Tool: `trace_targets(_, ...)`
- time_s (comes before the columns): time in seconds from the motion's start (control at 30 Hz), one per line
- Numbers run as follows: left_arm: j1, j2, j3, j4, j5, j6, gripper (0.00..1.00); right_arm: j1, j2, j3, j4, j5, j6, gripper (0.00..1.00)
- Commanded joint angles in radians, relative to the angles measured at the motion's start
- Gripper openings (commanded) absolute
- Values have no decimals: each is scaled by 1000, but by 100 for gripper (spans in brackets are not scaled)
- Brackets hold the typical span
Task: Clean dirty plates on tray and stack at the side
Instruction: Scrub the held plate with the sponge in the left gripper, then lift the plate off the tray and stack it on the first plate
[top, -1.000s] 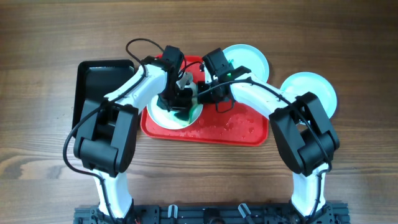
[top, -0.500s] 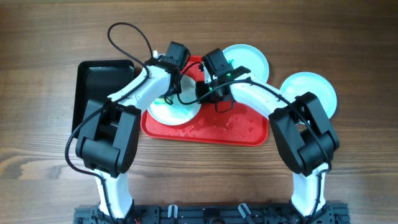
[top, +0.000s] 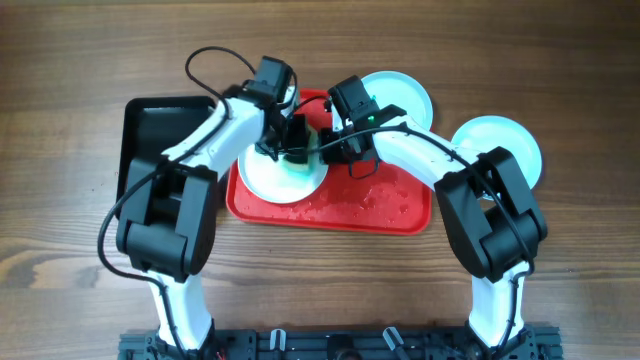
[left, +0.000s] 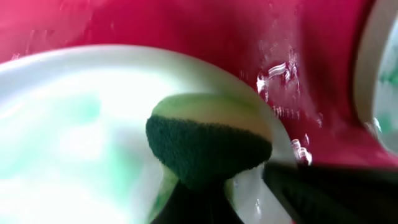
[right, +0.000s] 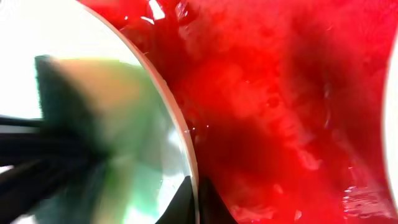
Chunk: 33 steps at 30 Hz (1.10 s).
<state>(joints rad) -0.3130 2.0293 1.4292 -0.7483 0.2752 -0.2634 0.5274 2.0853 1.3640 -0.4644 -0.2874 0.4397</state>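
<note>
A plate (top: 265, 175) lies on the left part of the red tray (top: 385, 208), with a faint teal-green smear under the sponge. My left gripper (top: 292, 140) is shut on a green sponge (left: 208, 146) and presses it on the plate's right side (left: 74, 124). My right gripper (top: 323, 152) is shut on that plate's right rim (right: 180, 143), one finger on each side (right: 196, 196). A second plate (top: 405, 95) lies at the tray's back edge. A third plate (top: 500, 145) lies on the table to the right of the tray.
A smaller black tray (top: 160, 125) stands on the wooden table left of the red tray. The red tray's floor (right: 292, 93) is wet with droplets. Both arms cross over the tray's back left part.
My left gripper has swept the sponge toward the plate's back. The green smear has thinned. My right gripper has kept its hold on the rim.
</note>
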Motion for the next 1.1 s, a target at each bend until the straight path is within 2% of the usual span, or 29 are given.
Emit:
trace_targets(0.0,130,-125,164,-123,65,35,4,10,21,10,-24,-79,-22,4)
trace_targets(0.17,301,-218,219,-250,60,20,4,10,4,10,-89,-133,-21,4)
trace_targets(0.27,415,-226,219,-381,-31,20,4,13,-68,10,-157,-47,-37,4)
trace_targets(0.33,459,-217,219,-449,-102,20,4,31,-143,10,-200,117,-40,4)
trace_targets(0.47,488,-213,218,-477,-120,21,4,97,-267,10,-226,457,-47,5)
trace_targets(0.5,488,-213,218,-476,-121,21,4,132,-299,10,-227,596,-48,4)
trace_targets(0.6,485,-213,217,-475,-120,20,4,238,-329,10,-226,948,-57,4)
trace_targets(0.77,485,-213,206,-476,-120,20,4,395,-325,10,-228,1354,-74,4)
trace_targets(0.93,485,-213,172,-468,-120,20,4,488,-325,10,-228,1620,-75,4)
trace_targets(1.07,485,-213,145,-451,-120,20,4,543,-325,10,-166,1753,-183,4)
